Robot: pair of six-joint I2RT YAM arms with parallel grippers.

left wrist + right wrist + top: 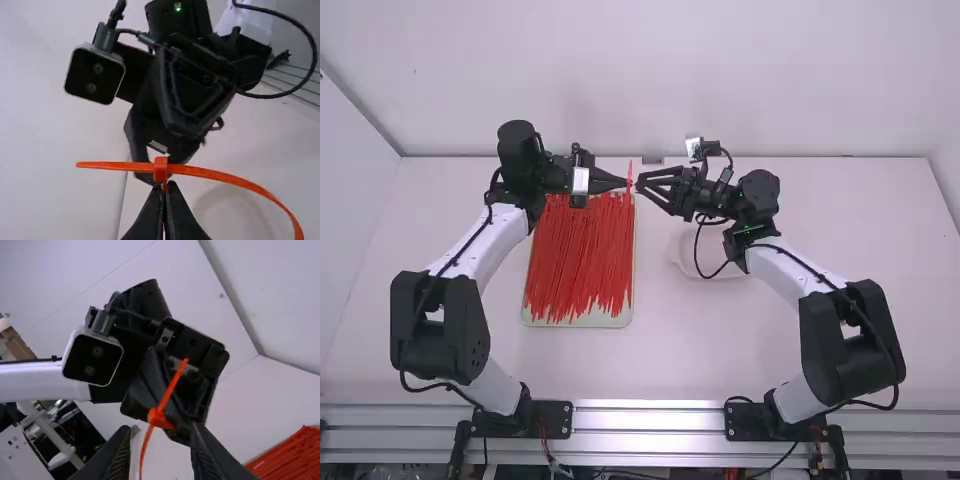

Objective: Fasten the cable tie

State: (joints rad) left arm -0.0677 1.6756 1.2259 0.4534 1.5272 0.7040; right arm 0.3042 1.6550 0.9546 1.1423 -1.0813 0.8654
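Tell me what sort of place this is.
Probably a robotics lab cell: a bare white table walled in white, an aluminium mounting rail along the front, and a pile of red cable ties.

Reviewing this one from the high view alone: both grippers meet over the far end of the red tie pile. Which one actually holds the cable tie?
Observer: The left gripper. Its wrist view shows the fingers shut on the cable tie just below the head.
Operator: And the right one?
Observer: The right gripper is open, with a finger on each side of the tie and not clamping it.
Operator: Is the strap through the head yet?
Observer: It looks so, but I am not certain. In the left wrist view the strap crosses the head, with a short end out one side and a long curve out the other.
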